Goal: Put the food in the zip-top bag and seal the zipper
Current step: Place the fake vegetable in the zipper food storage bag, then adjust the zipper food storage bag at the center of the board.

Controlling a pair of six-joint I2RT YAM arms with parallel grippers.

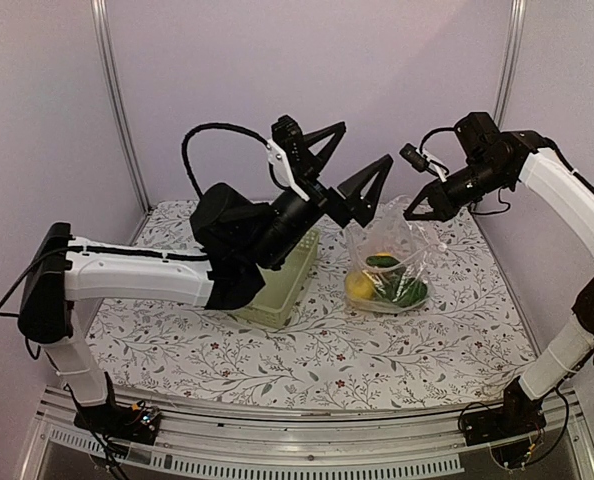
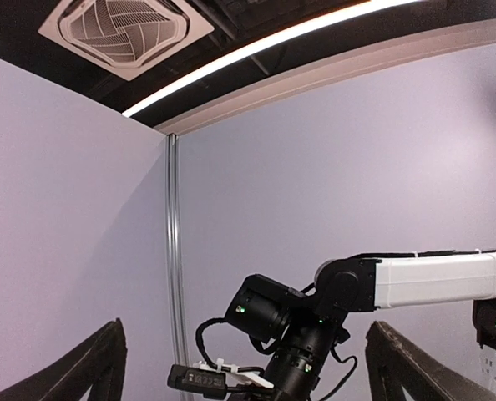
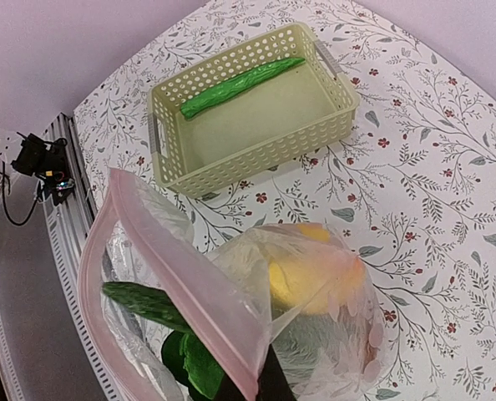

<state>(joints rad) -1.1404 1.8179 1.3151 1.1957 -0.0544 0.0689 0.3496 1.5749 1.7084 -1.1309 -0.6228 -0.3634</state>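
Left hand: the left hand [image 1: 367, 141] is spread as wide as it goes and holds nothing. It is raised in the air over the far end of the basket [image 1: 289, 288], just left of the bag's mouth.
Right hand: the right hand [image 1: 412, 212] is pressed together on the top edge of the zip-top bag [image 1: 417, 240]. It pinches the bag at the zipper [image 3: 173, 276] and holds the mouth up and open.
Bag: it hangs from that pinch with its bottom resting on the tabletop [image 1: 327, 360], right of the basket.
Food: yellow and green pieces [image 1: 402, 292] lie in the bottom of the bag. One long green piece [image 3: 240, 83] lies alone in the basket.
Step in hand: as I judge it, fetching that last green piece.
Doing it well: lower the spread hand straight into the basket and grip the piece across its middle. Drop it through the mouth, clear of the pink strip. The right hand should hold the mouth high and slack, not twisted.
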